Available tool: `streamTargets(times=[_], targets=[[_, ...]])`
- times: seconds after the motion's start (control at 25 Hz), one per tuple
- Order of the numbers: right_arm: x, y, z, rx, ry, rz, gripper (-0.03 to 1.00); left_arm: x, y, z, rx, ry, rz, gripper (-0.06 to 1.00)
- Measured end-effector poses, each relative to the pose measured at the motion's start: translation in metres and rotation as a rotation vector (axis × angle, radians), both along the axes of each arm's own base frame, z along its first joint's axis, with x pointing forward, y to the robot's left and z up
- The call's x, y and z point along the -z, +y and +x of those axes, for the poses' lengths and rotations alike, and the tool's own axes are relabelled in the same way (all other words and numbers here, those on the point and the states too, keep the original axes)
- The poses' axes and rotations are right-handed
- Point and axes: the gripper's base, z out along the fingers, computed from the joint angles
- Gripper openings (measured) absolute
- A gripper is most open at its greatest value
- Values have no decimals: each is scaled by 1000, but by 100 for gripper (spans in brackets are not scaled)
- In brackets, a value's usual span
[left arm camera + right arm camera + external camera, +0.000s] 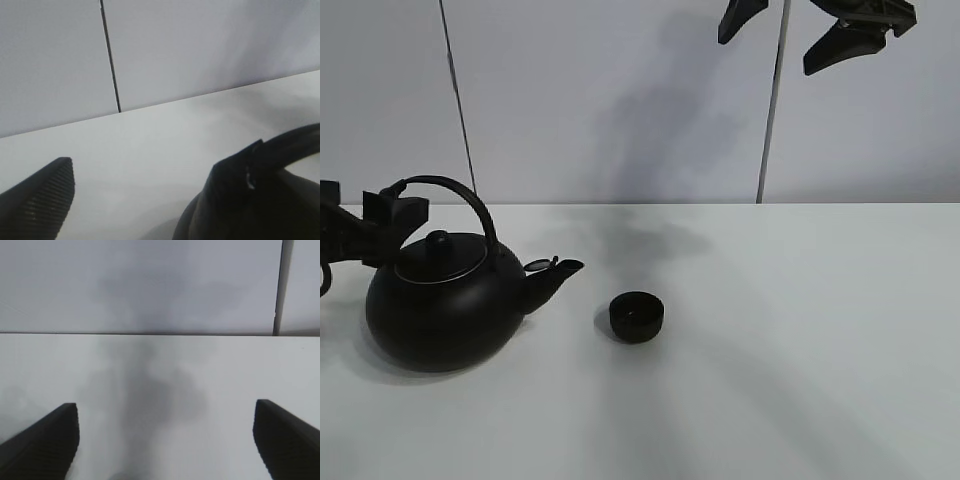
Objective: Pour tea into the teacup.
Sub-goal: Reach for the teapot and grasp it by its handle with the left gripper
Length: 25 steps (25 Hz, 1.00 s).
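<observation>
well, the teacup (636, 316) sits on the table (800, 340) just off the kettle's (445, 310) spout (558, 274), left gripper (392, 214) spread wide by the handle (470, 200) (gripping nothing), right gripper (790, 30) hanging high, likewise spread.

I get soft, even light; faint grey shadows smear the white surface (800, 380) and wall (620, 100); both wrist views look blurred.

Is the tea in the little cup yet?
Not yet. Done: nothing looks poured; the kettle stands upright on the table, its spout aimed toward the teacup beside it. In hand: the left gripper, jaws open, is at the kettle's handle, not gripping. The right gripper hangs high, open. Left: grip, lift and pour.
</observation>
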Motion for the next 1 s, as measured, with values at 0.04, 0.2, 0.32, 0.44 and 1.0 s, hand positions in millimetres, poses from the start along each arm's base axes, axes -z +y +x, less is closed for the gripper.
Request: streamTargets(times=[0.04, 0.2, 0.32, 0.44, 1.0], targets=[[0, 0, 0, 0, 0, 0, 65, 3, 0, 1, 0, 9, 1, 67], [0, 0, 0, 0, 0, 0, 65, 12, -1, 1, 11, 39, 7, 66], [0, 0, 0, 0, 0, 0, 65, 12, -1, 1, 15, 39, 8, 65], [0, 0, 0, 0, 0, 0, 65, 12, -1, 1, 15, 39, 8, 58], [0, 0, 0, 0, 0, 0, 65, 9, -7, 4, 80, 36, 42, 11]])
